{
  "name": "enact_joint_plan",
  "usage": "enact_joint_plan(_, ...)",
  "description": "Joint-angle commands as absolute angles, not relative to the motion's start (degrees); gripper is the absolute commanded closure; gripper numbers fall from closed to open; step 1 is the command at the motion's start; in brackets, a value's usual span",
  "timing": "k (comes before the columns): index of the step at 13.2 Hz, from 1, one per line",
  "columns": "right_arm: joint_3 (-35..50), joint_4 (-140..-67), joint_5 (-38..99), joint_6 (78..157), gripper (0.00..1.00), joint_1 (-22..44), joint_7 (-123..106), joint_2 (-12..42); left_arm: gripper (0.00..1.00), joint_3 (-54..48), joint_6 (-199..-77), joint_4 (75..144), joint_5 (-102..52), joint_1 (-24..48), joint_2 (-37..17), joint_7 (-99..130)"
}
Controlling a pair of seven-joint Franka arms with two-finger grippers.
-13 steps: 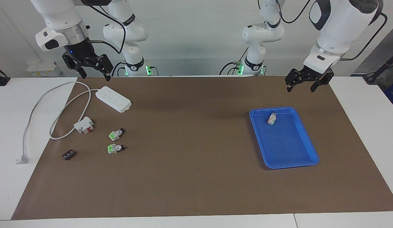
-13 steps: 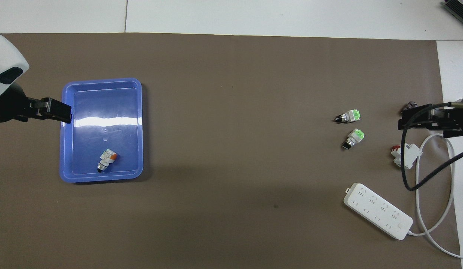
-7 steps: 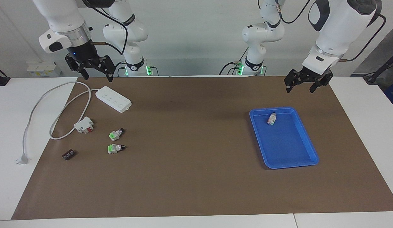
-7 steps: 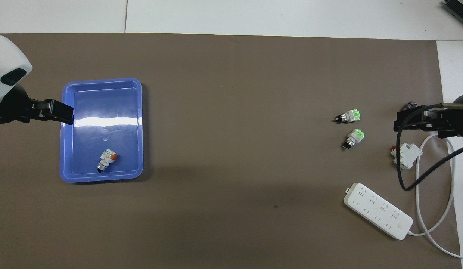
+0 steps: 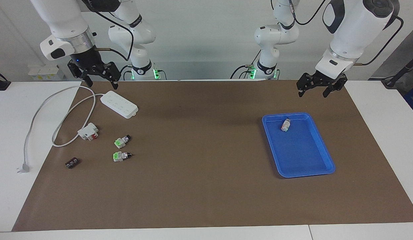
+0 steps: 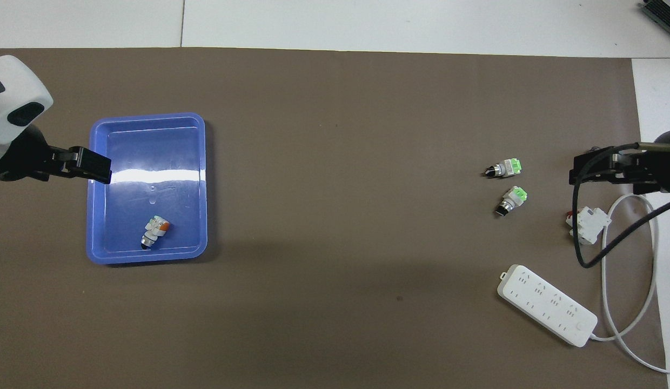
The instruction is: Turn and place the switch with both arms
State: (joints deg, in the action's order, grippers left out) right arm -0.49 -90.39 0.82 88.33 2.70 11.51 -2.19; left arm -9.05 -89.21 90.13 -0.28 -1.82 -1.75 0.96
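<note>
The switch [image 5: 286, 125] [image 6: 154, 231], white with an orange end and a silver-and-black knob, lies on its side in the blue tray [image 5: 303, 153] [image 6: 151, 140], at the tray's end nearer the robots. My left gripper [image 5: 312, 93] [image 6: 100, 168] hangs open and empty in the air, over the tray's rim toward the left arm's end of the table. My right gripper [image 5: 100, 84] [image 6: 575, 175] is also open and empty, raised over the white cable at the right arm's end, apart from everything.
Two green-ended switches [image 5: 121, 141] [image 5: 121, 155] lie on the brown mat near a white-and-red block [image 5: 88, 131]. A white power strip [image 5: 119, 104] with its looped cable and a small dark part [image 5: 72, 163] also lie at the right arm's end.
Both grippers have drifted slightly toward the table's middle, still open and empty. The switch and the other parts have not moved.
</note>
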Motion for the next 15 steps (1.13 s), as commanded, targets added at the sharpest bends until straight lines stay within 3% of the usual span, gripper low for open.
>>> enact_joint_plan(1, -0.5, -90.1, 0.4, 87.5, 0.00, 3.1, 9.3, -2.0, 0.00, -8.8, -89.0, 91.5, -1.3, -1.7, -0.8, 0.0)
enact_joint_plan(15, -0.5, -91.7, 0.4, 86.9, 0.00, 3.1, 9.4, -2.9, 0.00, -8.8, -89.9, 91.6, -1.3, -1.6, -0.5, -0.1)
